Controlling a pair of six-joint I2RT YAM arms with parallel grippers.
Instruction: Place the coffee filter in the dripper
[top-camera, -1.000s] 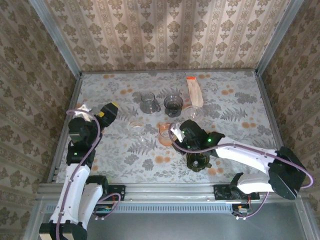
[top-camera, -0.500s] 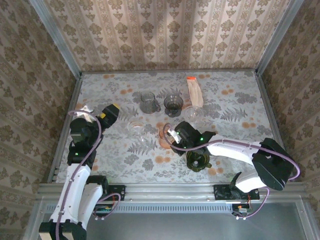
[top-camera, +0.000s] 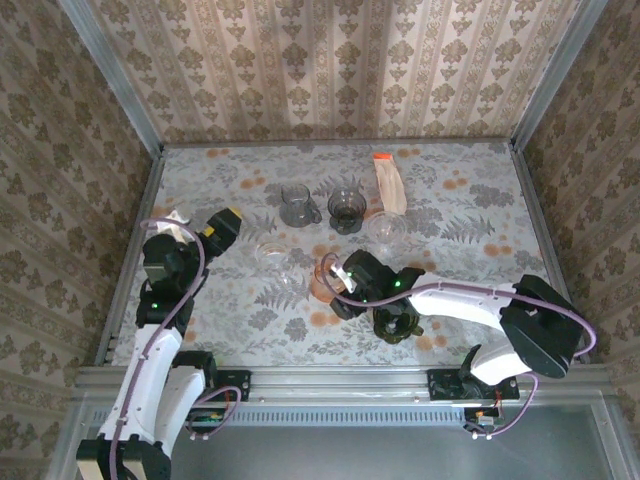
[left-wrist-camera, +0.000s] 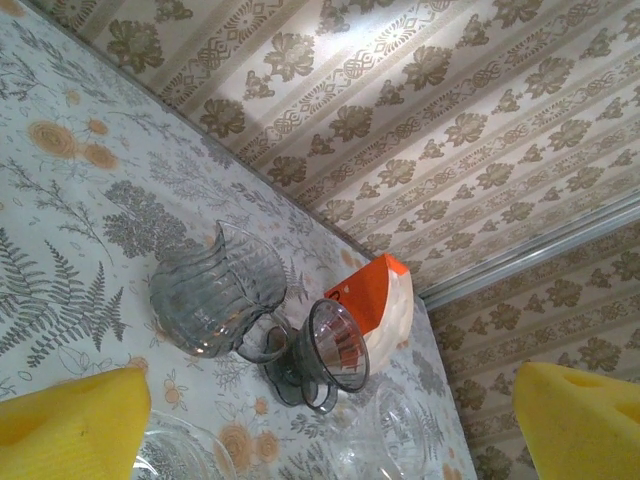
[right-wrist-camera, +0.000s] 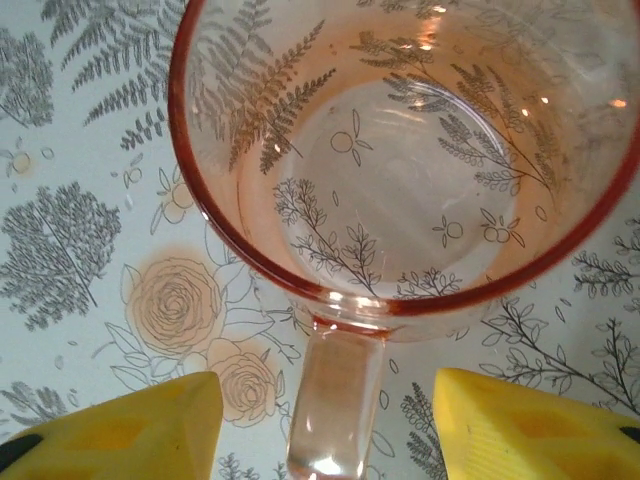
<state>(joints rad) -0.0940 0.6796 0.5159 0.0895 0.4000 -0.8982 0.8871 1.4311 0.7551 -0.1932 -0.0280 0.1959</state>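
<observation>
Pink mug (top-camera: 321, 283), top view: stands mid-table on the flowered table (top-camera: 470, 210); the right gripper (top-camera: 338, 274) is at its near-right side
Top view, filter pack (top-camera: 388, 188): white with an orange end, standing up at the far side, well apart from both arms; the dark glass dripper (top-camera: 347, 210) stands just left of it, and a clear jug (top-camera: 297, 205) is left of that
Top view, left gripper (top-camera: 224, 224): raised over the table's left side, carrying nothing
Left wrist, fingers (left-wrist-camera: 70, 420): yellow, spread wide with nothing between them; beyond them stand the jug (left-wrist-camera: 215, 295) and the dripper (left-wrist-camera: 335, 350), with the filter pack (left-wrist-camera: 380, 305) standing behind the dripper (orange end toward the wall)
Right wrist, fingers (right-wrist-camera: 120, 425): parted, one on each side of the handle (right-wrist-camera: 335, 400); a gap shows on both sides, so nothing is clamped
</observation>
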